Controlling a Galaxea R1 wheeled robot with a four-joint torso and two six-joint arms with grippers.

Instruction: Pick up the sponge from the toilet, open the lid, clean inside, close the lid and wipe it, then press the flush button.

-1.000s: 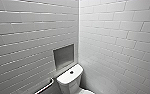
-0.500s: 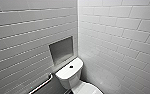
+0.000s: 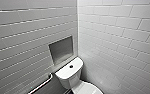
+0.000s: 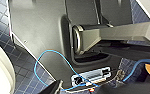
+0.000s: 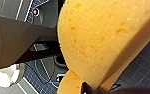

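The toilet (image 3: pixel 70 73) is neared
The sponge (image 5: pixel 103 37) is clamped by the right fingers (image 5: pixel 87 88); the view is brought closer than before.

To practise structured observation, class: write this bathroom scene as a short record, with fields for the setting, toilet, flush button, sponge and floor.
setting: tiled corner, recessed niche in the left wall
toilet: white, in the corner below the niche
flush button: dark, middle of the cistern top
sponge: orange-yellow, pinched by the right end effector, above the floor
floor: dark blue tiles
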